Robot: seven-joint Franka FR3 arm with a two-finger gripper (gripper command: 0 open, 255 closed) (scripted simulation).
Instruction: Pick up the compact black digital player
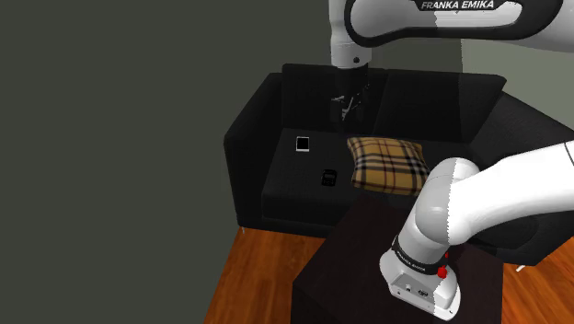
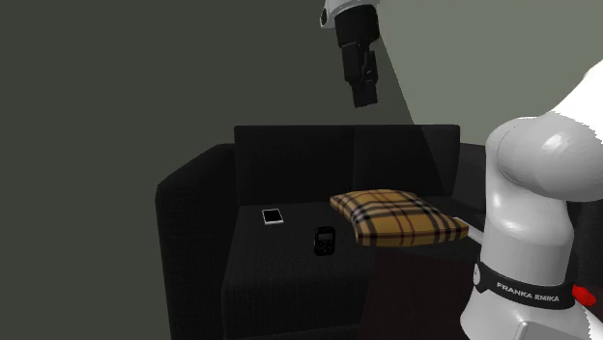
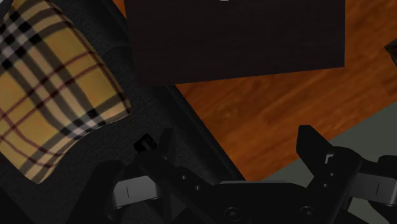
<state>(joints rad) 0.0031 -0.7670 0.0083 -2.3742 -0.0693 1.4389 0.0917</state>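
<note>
The small black digital player [image 1: 328, 177] lies flat on the black sofa seat [image 1: 294, 189], just off the plaid cushion's corner; in the second exterior view the player [image 2: 324, 240] sits near the seat's front. My black gripper [image 1: 344, 114] hangs high above the seat, in front of the backrest and well away from the player [image 2: 364, 98]. In the wrist view the gripper [image 3: 229, 143] is open, its fingers [image 3: 149, 144] standing wide apart with nothing between them.
A flat device with a black screen and a white frame [image 1: 302, 144] lies on the seat behind the player. A tan plaid cushion [image 1: 388, 164] rests beside both. My dark stand [image 1: 354, 253] is in front of the sofa on a wooden floor [image 1: 258, 271].
</note>
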